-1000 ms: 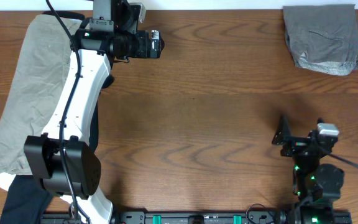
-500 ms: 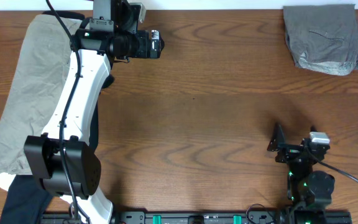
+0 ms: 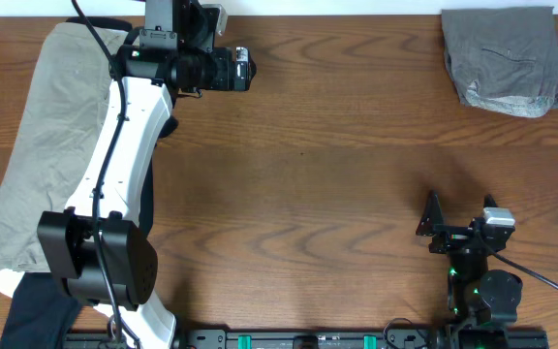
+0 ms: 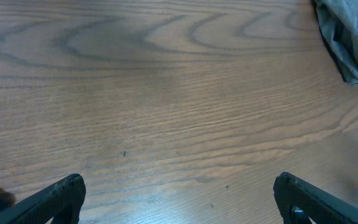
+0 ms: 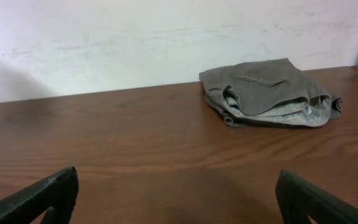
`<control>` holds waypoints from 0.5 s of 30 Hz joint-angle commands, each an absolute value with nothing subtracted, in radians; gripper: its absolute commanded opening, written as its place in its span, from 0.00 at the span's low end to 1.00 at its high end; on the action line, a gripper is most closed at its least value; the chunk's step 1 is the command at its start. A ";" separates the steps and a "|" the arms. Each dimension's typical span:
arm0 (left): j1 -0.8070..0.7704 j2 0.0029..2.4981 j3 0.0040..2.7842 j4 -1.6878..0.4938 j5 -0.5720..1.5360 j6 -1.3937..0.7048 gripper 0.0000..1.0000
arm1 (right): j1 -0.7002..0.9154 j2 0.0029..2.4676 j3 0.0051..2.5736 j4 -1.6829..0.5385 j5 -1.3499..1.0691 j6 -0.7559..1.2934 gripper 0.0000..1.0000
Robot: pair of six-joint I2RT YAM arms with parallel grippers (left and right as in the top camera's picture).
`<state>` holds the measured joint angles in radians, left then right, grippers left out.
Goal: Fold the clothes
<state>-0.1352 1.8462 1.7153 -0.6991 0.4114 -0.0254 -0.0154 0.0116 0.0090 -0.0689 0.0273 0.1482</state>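
Subject: the shorts [image 3: 504, 60], a mid-grey bundle at the far right corner of the surface [image 3: 308, 194], by the back edge. They lie well apart from both arms and nothing touches them. From the right wrist they [image 5: 269, 92] appear already doubled over, with stacked layers and a paler striped lining showing along the near edge. Left jaws: spread wide, empty, above bare wood. Right jaws: likewise spread and empty, raised above the right side. Handling assessment: light, limp woven cotton with no stiffness. It will likely sag and unfold if lifted by one layer, though the weave should give fair grip. Recommended hold: the thicker stitched edge, waistband or hem, pinching through all layers at a corner. A khaki garment [image 3: 46, 145] and a black garment [image 3: 37, 310] lie at the left, close together.
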 commanded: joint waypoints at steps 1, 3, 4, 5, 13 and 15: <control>-0.135 1.862 1.732 -0.699 0.406 -0.019 0.98 | 0.003 0.006 0.006 -0.071 0.037 0.152 0.99; -0.135 1.862 1.732 -0.699 0.406 -0.019 0.98 | 0.003 0.006 0.006 -0.071 0.037 0.152 0.99; -0.135 1.862 1.732 -0.699 0.406 -0.019 0.98 | 0.003 0.006 0.006 -0.071 0.037 0.152 0.99; -0.135 1.862 1.732 -0.699 0.406 -0.019 0.98 | 0.003 0.006 0.006 -0.071 0.037 0.152 0.99; -0.135 1.862 1.732 -0.708 0.406 -0.019 0.98 | 0.003 0.006 0.006 -0.071 0.037 0.152 0.99; -0.135 1.862 1.732 -0.719 0.406 -0.019 0.98 | 0.003 0.006 0.006 -0.071 0.037 0.152 0.99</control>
